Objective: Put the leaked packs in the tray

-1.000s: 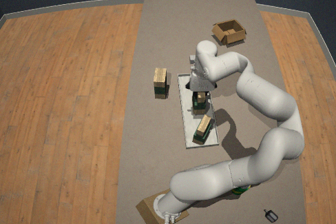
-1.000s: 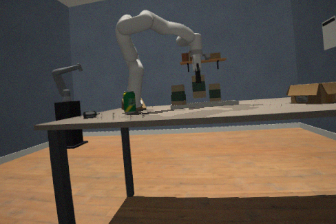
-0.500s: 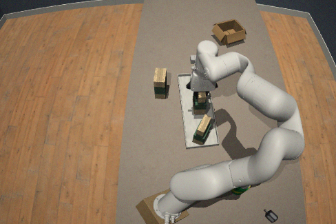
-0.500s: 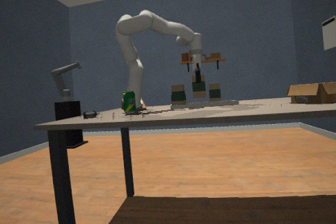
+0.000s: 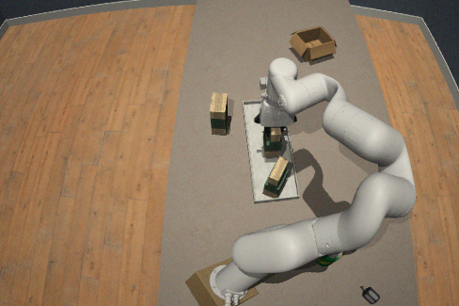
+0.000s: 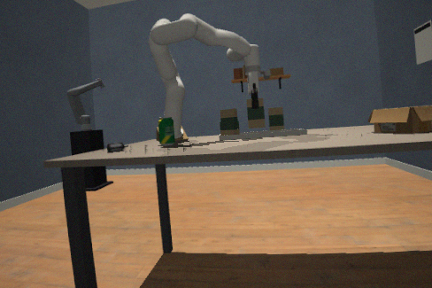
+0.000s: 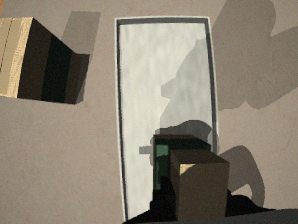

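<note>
My gripper point(image 5: 275, 132) is shut on a tan and green coffee pack point(image 5: 274, 141) and holds it above the grey tray point(image 5: 270, 150), a little off its floor. The held pack also shows in the side view point(image 6: 255, 112) and in the wrist view point(image 7: 193, 183), over the tray point(image 7: 166, 96). A second pack point(image 5: 276, 176) stands inside the tray near its near end and shows in the side view point(image 6: 229, 121). A third pack point(image 5: 219, 112) stands upright on the table left of the tray, and shows in the wrist view point(image 7: 40, 62).
An open cardboard box point(image 5: 313, 42) sits at the far right of the table. A green can point(image 6: 166, 130) stands near the arm's base. A small dark object point(image 5: 370, 294) lies at the near right corner.
</note>
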`<move>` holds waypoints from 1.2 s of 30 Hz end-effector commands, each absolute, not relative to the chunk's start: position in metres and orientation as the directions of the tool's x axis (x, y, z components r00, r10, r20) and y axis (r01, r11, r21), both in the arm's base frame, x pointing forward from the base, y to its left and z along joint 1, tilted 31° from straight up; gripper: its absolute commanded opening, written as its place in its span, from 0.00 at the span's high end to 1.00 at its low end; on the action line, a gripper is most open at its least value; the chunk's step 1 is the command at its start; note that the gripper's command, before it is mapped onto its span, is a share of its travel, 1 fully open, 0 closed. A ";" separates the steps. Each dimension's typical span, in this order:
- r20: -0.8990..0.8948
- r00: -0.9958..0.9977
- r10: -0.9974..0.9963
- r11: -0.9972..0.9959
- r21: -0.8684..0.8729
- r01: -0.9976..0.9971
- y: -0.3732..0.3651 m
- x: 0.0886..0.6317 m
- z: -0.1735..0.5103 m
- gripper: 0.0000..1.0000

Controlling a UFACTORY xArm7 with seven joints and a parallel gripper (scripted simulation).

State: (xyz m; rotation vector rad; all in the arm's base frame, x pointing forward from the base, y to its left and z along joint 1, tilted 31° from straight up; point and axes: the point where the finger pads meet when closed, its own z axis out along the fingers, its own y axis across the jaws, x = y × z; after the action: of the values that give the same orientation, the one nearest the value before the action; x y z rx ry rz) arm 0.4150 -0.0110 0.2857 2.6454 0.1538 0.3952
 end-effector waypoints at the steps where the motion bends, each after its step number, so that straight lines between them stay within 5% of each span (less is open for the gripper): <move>1: 0.254 0.951 0.175 -0.889 0.456 0.042 -0.013 0.418 0.282 0.73; 36: 0.254 0.951 0.175 -0.889 0.456 0.042 -0.026 0.428 0.254 0.73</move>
State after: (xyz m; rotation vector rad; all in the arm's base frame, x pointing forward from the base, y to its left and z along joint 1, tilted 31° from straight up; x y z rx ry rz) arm 0.4267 -0.0273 0.2529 2.6455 0.1537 0.3954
